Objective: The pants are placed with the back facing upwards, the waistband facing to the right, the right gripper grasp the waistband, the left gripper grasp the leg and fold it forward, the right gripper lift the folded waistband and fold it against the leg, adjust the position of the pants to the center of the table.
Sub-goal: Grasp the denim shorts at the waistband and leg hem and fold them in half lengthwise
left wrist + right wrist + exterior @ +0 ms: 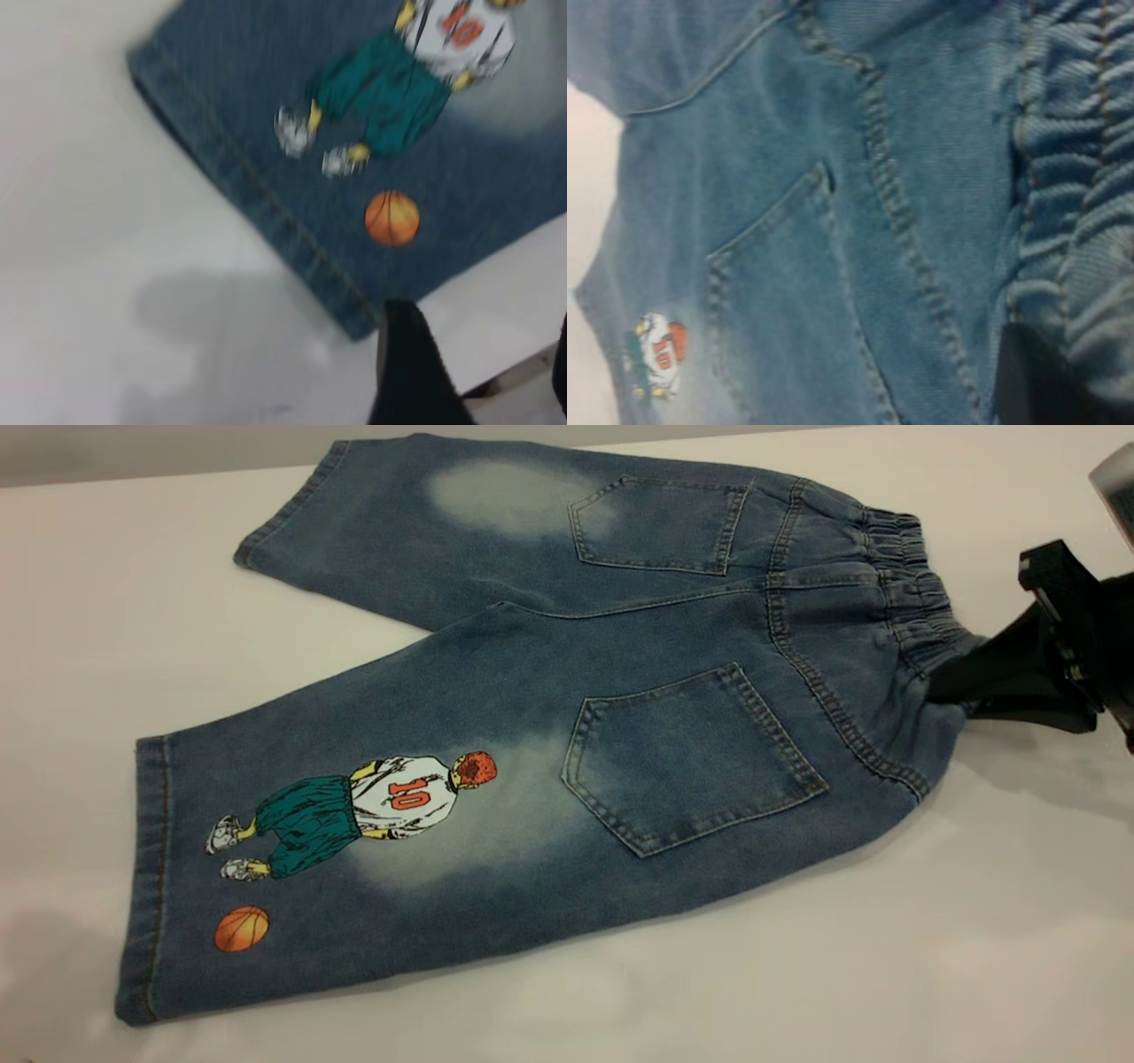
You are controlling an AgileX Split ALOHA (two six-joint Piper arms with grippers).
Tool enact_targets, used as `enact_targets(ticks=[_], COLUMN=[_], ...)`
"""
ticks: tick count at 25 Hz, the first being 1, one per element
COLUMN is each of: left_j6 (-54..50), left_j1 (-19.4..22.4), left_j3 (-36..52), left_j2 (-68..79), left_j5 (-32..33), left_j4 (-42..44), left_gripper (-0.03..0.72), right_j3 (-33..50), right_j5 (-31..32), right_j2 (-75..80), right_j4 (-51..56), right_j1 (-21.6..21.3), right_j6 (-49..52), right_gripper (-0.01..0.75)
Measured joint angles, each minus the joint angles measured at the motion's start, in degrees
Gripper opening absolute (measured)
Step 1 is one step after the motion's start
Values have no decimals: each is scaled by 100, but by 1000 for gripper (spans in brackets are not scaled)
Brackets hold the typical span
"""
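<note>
Pants [549, 717] lay lengthwise from nine to three o'clock on the bench [974, 957]. At three, the right tool [952, 682] met the waistband [904, 593]; it had clamped on the fabric. At nine, the left tool [478, 372] hovered spread and empty by the leg [354, 841] hem.

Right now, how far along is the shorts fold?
Done: the denim shorts lie flat, back pockets up, elastic waistband to the right. In hand: the right gripper is at the waistband's near end; it has clamped on the fabric. The left gripper hovers just off the hem corner of the printed leg, nothing held. Left: both folds, then centring on the white table.
</note>
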Motion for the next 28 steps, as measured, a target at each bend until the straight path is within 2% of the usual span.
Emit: enact_targets(ticks=[9, 17, 28], left_j6=[-335, 87, 77], left_j1=[0, -572, -700], left_j3=[10, -273, -538], left_j2=[955, 1857, 3375], left_j5=[-555, -934, -1196], left_j4=[-82, 332, 761], left_gripper=[364, 364, 364], right_j3=[-5, -57, -57], right_j5=[224, 218, 230], right_j2=[-5, -5, -5], right_j4=[0, -9, -4], right_j1=[0, 5, 0], right_j6=[13, 7, 75], right_gripper=[44, 44, 44])
